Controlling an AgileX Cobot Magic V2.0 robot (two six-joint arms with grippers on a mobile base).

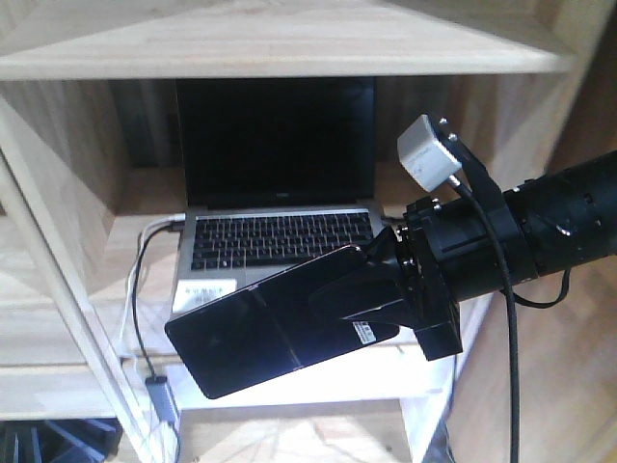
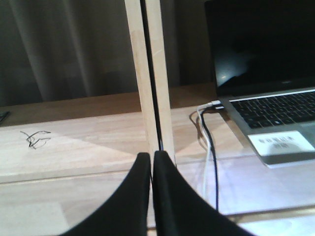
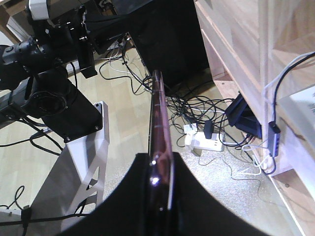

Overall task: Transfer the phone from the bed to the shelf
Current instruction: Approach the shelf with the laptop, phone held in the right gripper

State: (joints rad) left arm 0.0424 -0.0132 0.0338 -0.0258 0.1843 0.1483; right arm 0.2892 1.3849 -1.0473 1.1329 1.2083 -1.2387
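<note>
Right claw (image 1: 359, 307) is pinching the phone (image 1: 275, 333) by its right end. So the phone's off the bed and hanging in the air just in front of the shelf (image 1: 289, 53), tilted with its left end lower. The right wrist view looks straight down the phone's edge with floor underneath, so I reckon it isn't over the board yet. Left claw (image 2: 151, 160) is pressed together on nothing, parked near the shelf's upright (image 2: 157, 73).

For the set-down: the laptop (image 1: 275, 227) fills most of that bay and there are cables (image 1: 138, 289) on its left. The free spots look like the near strip of board or the bay left of the upright. I'd level the phone first and push it farther in until it's properly over wood. Then lower it till the low end touches and lay it flat before spreading the claw. Let go early and it'll probably slide off the near edge.
</note>
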